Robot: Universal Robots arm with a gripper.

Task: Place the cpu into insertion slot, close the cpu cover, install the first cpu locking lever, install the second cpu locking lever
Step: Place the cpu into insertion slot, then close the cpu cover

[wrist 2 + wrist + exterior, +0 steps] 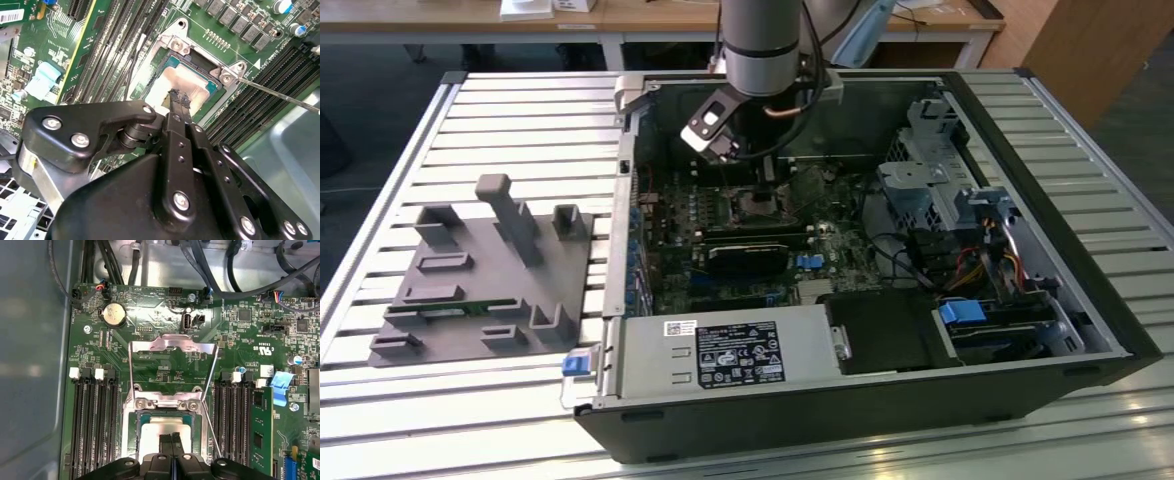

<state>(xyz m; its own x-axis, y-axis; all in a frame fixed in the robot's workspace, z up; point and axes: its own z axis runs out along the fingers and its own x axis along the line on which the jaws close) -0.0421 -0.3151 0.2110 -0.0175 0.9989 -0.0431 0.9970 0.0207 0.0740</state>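
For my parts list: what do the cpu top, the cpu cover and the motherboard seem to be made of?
Cpu: probably metal on top; dull pale grey with a soft glare.
Cover: thin sheet metal, bright and shiny; it throws back the light.
Board: likely a stiff laminate with a glossy green coat; fine traces show on it.

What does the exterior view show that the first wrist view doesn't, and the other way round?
Exterior view: the whole open computer case, the grey fixture block on the slatted table, and the arm. First wrist view: the round coin battery, the cpu cover standing open, and the cpu in the insertion slot. Both: the green motherboard and the shut tool over that slot.
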